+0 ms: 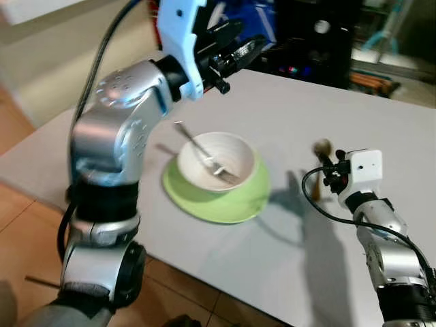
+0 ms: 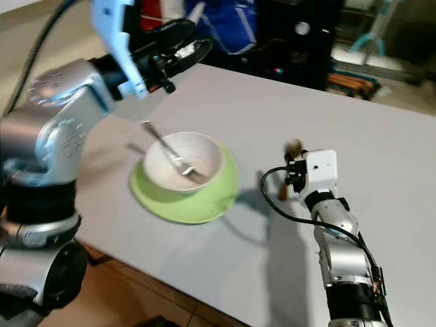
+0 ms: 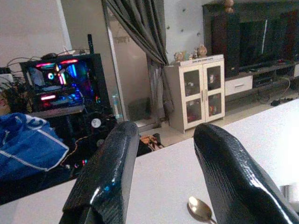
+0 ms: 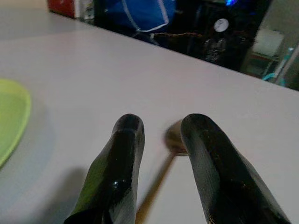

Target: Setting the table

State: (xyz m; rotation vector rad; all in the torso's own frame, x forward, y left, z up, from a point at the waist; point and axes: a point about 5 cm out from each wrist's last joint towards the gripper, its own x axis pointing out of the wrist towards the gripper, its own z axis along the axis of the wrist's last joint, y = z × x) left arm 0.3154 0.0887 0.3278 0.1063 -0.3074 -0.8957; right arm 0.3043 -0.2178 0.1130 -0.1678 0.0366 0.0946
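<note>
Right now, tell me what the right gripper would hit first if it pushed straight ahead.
Most likely the brass spoon lying on the white table: its bowl sits just beyond the open right gripper, between the fingers' line. Depth is hard to judge.

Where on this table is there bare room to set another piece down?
Free: the grey table beyond the right hand, and the near strip in front of the green plate. Crowded: the plate holding the white bowl and fork, the spoon between the right hand's fingers.

I see a white bowl on a lime-green plate, a pale grey worktop, and glossy black fingers.
</note>
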